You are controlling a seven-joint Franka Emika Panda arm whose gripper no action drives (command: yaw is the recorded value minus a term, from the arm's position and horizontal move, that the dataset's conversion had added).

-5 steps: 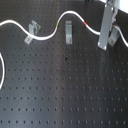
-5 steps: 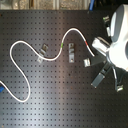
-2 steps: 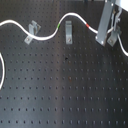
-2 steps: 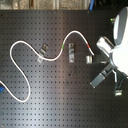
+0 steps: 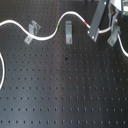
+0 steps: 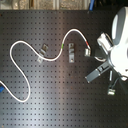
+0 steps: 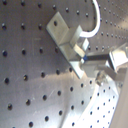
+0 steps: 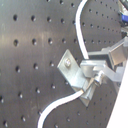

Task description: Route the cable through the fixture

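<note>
Your gripper (image 5: 93, 34) is closed on the cable (image 5: 47, 36) just past its red band (image 5: 88, 25), beyond the middle fixture (image 5: 68, 33). You appear mid-routing, already at the far fixture (image 5: 113, 37).

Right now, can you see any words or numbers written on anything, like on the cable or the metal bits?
No readable text in any view.
The cable carries only a green band and a red band, no letters.
The metal fixtures and the black perforated board are blank.
</note>
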